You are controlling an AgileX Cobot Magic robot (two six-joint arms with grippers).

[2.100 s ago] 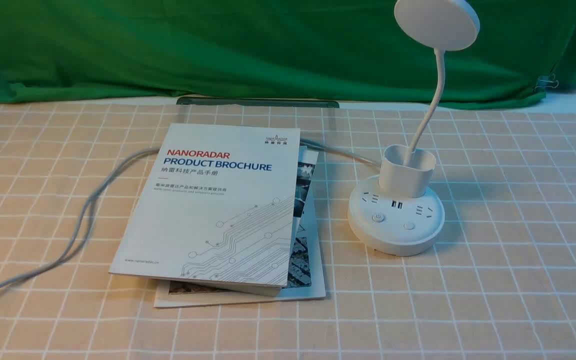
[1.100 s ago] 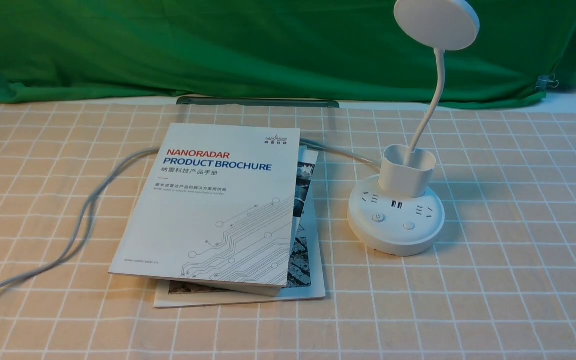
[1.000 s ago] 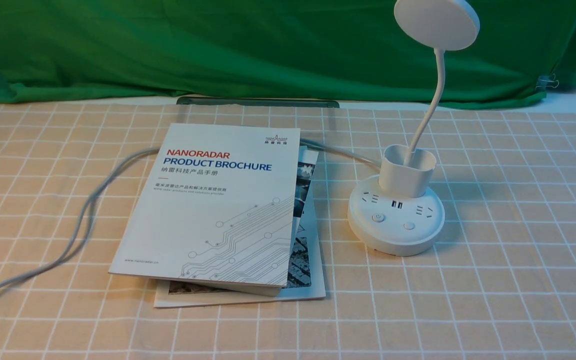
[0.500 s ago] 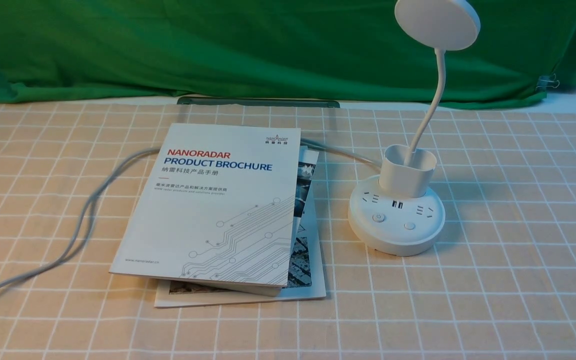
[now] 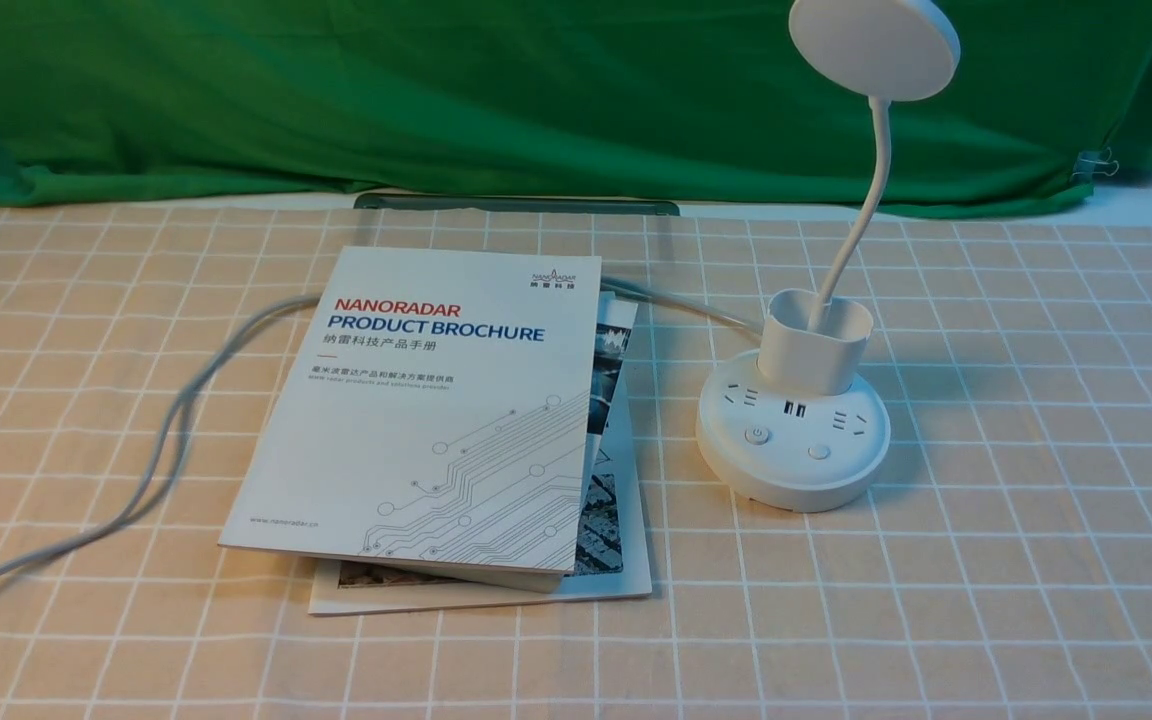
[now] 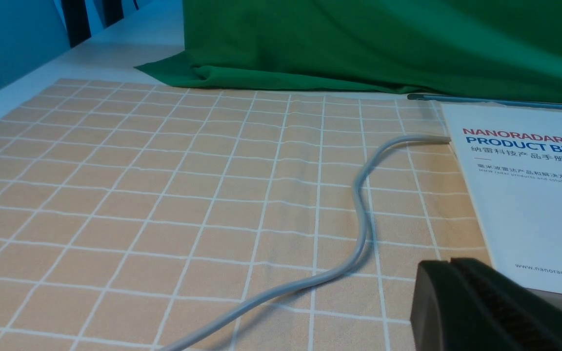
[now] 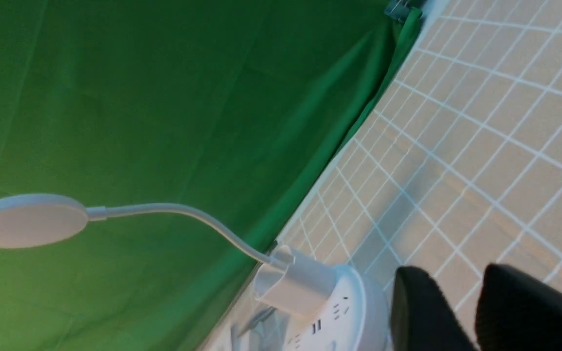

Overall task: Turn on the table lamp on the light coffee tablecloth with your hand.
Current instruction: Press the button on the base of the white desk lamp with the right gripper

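Right claw (image 7: pixel 456 270) slightly spread and empty, left claw (image 6: pixel 451 264) pressed together, the robot faces a table lamp (image 5: pixel 794 465) standing unlit at one o'clock on the light coffee tablecloth (image 5: pixel 1036 560). Brochures (image 5: pixel 416 420) lie at eleven. Nothing has visibly shifted in the front view over the past second; the job appears undone, a button press likely still needed.

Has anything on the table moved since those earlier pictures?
No, nothing on the table has visibly moved. The lamp, the brochure and the grey cable lie where they were, and the lamp's head looks unlit, as before. No gripper shows in the front view, then or now, so nothing there was taken hold of or let go.
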